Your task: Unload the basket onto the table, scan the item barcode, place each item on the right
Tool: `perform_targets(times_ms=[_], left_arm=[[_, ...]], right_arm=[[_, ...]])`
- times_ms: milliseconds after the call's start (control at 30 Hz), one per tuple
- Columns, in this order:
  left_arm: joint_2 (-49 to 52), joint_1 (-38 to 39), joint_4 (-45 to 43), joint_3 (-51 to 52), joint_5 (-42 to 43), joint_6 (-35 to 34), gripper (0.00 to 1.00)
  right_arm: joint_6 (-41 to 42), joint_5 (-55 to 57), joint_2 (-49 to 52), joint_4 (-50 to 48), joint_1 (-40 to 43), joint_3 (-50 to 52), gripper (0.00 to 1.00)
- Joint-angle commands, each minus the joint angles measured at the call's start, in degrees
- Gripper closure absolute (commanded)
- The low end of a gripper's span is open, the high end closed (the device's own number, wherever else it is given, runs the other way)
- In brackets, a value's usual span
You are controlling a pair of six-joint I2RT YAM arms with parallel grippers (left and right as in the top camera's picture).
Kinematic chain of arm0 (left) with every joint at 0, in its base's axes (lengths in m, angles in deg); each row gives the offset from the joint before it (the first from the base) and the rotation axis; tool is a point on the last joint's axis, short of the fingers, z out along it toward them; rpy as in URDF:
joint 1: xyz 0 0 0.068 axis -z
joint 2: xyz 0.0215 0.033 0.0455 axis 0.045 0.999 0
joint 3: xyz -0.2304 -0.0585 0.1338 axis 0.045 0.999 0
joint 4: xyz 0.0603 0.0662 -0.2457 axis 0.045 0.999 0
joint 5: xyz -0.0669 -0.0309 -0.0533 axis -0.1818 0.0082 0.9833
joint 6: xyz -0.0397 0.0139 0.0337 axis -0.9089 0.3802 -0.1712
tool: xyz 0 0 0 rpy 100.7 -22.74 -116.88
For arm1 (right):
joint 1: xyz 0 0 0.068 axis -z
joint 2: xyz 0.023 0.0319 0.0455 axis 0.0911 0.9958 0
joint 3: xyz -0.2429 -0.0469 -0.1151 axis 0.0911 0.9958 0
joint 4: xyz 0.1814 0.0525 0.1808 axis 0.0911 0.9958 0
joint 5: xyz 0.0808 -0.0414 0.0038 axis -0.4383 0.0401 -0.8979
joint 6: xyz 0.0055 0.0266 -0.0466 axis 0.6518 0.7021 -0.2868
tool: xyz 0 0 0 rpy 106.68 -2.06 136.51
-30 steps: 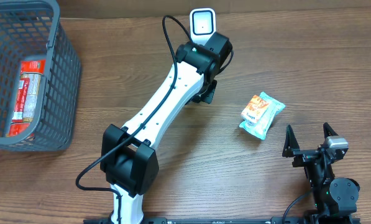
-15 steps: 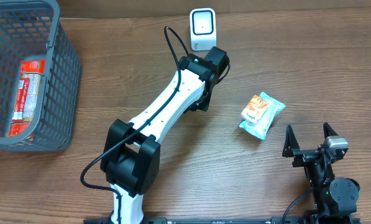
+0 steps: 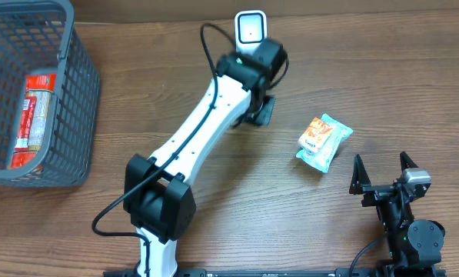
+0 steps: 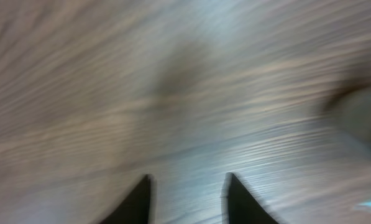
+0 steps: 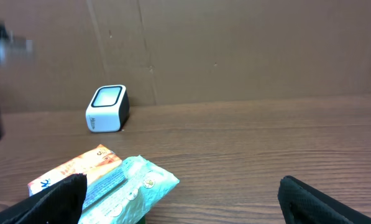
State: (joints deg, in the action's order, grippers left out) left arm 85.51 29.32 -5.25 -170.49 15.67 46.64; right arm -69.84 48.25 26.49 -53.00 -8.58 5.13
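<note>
Overhead view: a grey mesh basket (image 3: 80, 92) stands at the far left of the worktop (image 3: 214, 208), cut off by the frame's edge. In it a red packet (image 3: 31, 115) lies lengthwise against the right side; the rest of the visible basket floor is bare.

The worktop is brown wood grain. From the right wrist view a plain cardboard wall (image 5: 235, 50) closes off its far edge. The white scanner (image 3: 250, 29) stands near that edge, its window facing up and forward.

The snack packet (image 3: 324, 141), orange at one end and pale green at the other, lies flat on the worktop. It is well right of the scanner, touched by neither arm. It sits between the left end effector (image 3: 261, 110) and the right end effector (image 3: 381, 174).

The right end effector has its jaws spread wide and empty. It is parked near the front edge with the packet just ahead of it.

The left arm (image 3: 206, 131) reaches diagonally, and its wrist covers the scanner's lower edge and most of its own end effector. The left wrist view is smeared with blur. It shows the two fingertips (image 4: 138, 199) parted with bare wood between them, gripping nothing. A dark patch at that view's right edge cannot be identified. No barcode can be made out on the packet.
</note>
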Motion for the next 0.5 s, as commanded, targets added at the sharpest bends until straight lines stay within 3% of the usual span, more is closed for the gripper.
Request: perform_targets(times_ms=[0,133,300,467], left_arm=[[-2.0,-0.9,-1.8,-5.7,13.8,3.4,0.52],[-1.3,-0.6,-5.6,-5.6,23.7,7.6,0.39],[1.1,-0.4,-5.7,-5.6,31.3,16.9,0.51],[4.3,-0.4,-5.3,-5.6,39.3,21.9,0.49]], right_arm=[[-0.1,0.1,-0.5,-0.3,0.2,0.6,0.00],[-0.1,0.1,-0.5,-0.3,0.2,0.6,0.00],[-0.1,0.1,-0.5,-0.3,0.2,0.6,0.00],[-0.1,0.1,-0.5,-0.3,0.2,0.6,0.00]])
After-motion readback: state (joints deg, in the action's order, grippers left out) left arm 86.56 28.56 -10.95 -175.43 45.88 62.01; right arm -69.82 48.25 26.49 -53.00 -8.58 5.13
